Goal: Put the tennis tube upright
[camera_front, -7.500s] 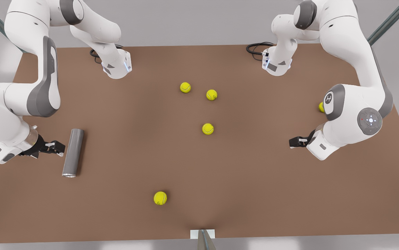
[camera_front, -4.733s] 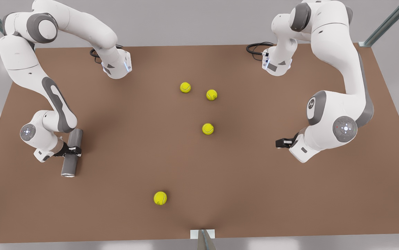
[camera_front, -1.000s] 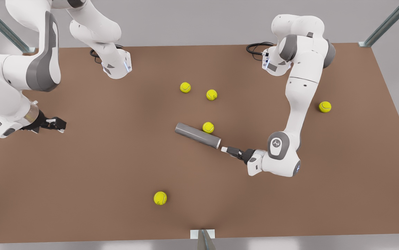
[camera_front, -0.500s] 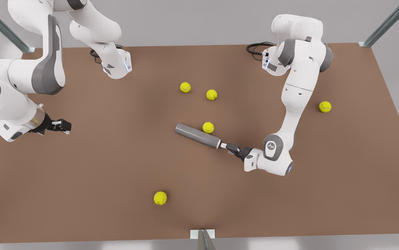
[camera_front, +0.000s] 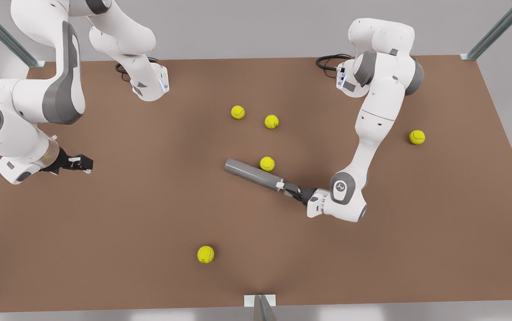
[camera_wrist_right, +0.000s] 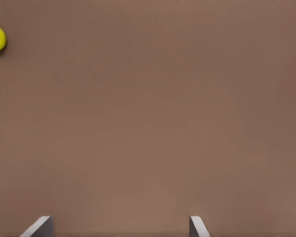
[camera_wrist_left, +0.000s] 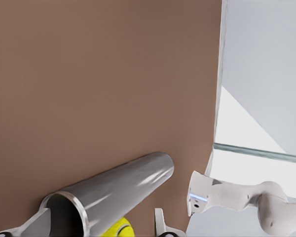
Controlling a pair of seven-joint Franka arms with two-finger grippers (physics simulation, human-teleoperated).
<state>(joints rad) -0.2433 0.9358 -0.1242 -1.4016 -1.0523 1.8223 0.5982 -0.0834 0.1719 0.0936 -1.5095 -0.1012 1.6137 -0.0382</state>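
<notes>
**Asker:** Where is the tennis tube?

**Me:** The tennis tube (camera_front: 252,174), a dark grey cylinder, lies flat on its side near the middle of the brown tabletop (camera_front: 149,223). It runs diagonally. A yellow tennis ball (camera_front: 267,163) is touching its far flank, or very nearly. The tube's open, metal-rimmed end faces my left hand (camera_front: 288,187).

**Asker:** What is your left hand doing?

**Me:** It is low, right at that open end, fingers apart. In the left wrist view one finger sits against the rim and the other stands off to the ball's side. Nothing is clamped.

**Asker:** And your right hand?

**Me:** My right hand (camera_front: 84,164) waits well apart, at the front view's left, over bare tabletop with its fingers apart.

**Asker:** What could go wrong?

**Me:** I judge the tube may roll or skid if one finger reaches it first. A thin, smooth rim gives poor purchase, so it could slip while tipping up. The neighbouring ball might be knocked away, or jam a finger.
</notes>
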